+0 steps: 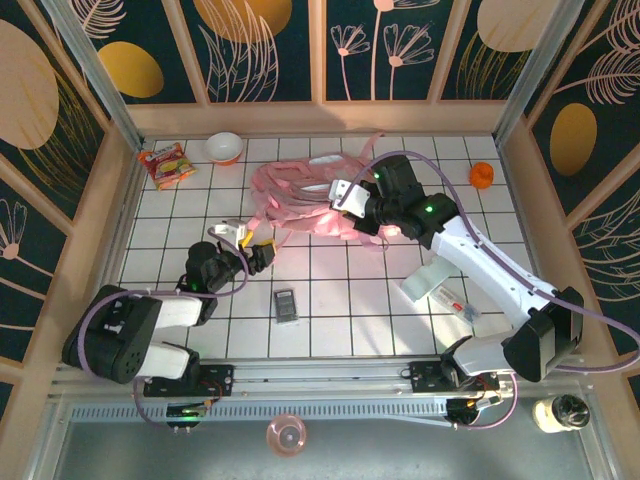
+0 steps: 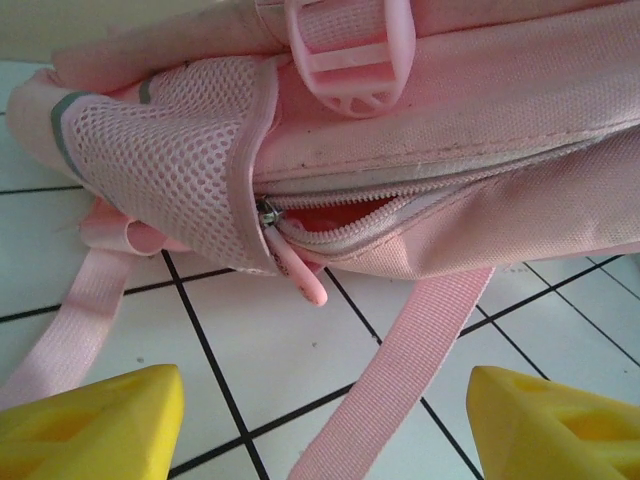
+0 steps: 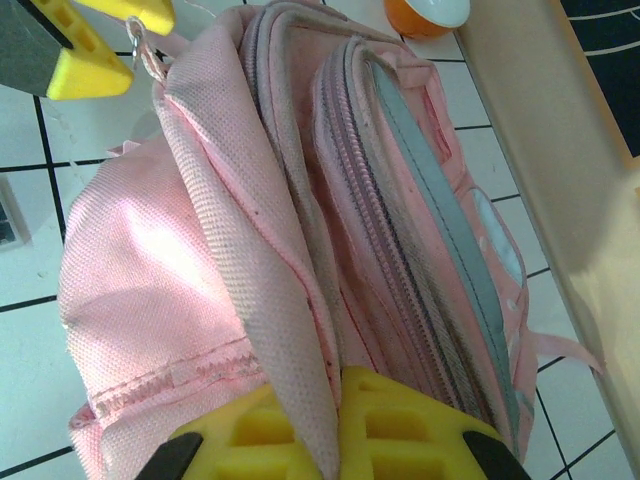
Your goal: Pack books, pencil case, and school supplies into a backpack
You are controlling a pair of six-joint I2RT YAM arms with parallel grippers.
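Toward the far middle of the table (image 1: 330, 335), the backpack (image 1: 300, 190) is laid on its side, soft and slumped, with its straps spilled over the tiles. A fold of its outer cloth is pinched between the yellow pads of the right end effector (image 3: 335, 425), which is clenched on that fold beside the main zip track. The left end effector (image 2: 320, 425) is held released, its fingers (image 2: 90, 420) wide apart with nothing between them, close to the bag's lower edge. Ahead of it a zip is seen partly opened, its pink zip pull (image 2: 303, 278) hanging beside the mesh pocket (image 2: 160, 160). The cloth is judged light and limp, and the mouth can be expected to sag shut unless one lip is lifted. A hold is better taken on the pull or the stiffer seam than on the loose strap (image 2: 400, 370). The calculator (image 1: 286, 305) and pencil case (image 1: 440, 285) are seen on the table nearer the arms.
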